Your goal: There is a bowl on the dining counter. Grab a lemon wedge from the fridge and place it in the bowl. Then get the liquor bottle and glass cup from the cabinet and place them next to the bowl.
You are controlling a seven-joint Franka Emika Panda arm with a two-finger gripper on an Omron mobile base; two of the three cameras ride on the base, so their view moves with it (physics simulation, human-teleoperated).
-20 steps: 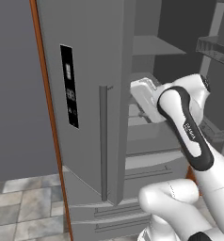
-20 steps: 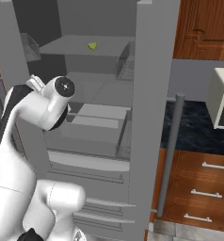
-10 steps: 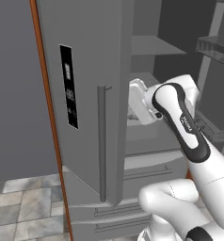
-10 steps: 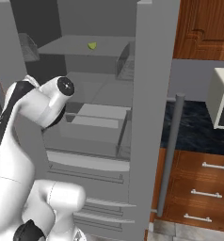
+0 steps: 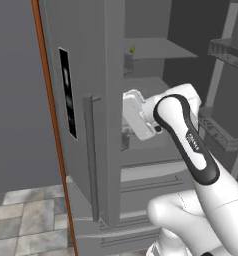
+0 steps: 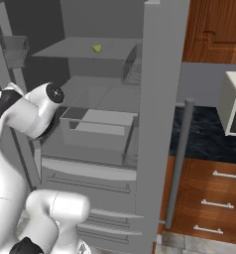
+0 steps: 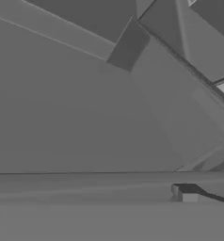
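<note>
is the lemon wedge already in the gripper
No, the lemon wedge lies on the upper shelf inside the open fridge, above the arm.

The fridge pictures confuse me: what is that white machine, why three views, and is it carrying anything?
The white machine is a robot arm on a driving base, in a simulated kitchen. Two cameras ride behind it: one looks from its left, one from its right. Both show the open grey fridge. A tiny yellowish lemon wedge lies on an upper shelf. The third camera sits on the hand and sees grey fridge surfaces close up. The hand is open and carries nothing; it is raised in front of the fridge interior, below the wedge.
</note>
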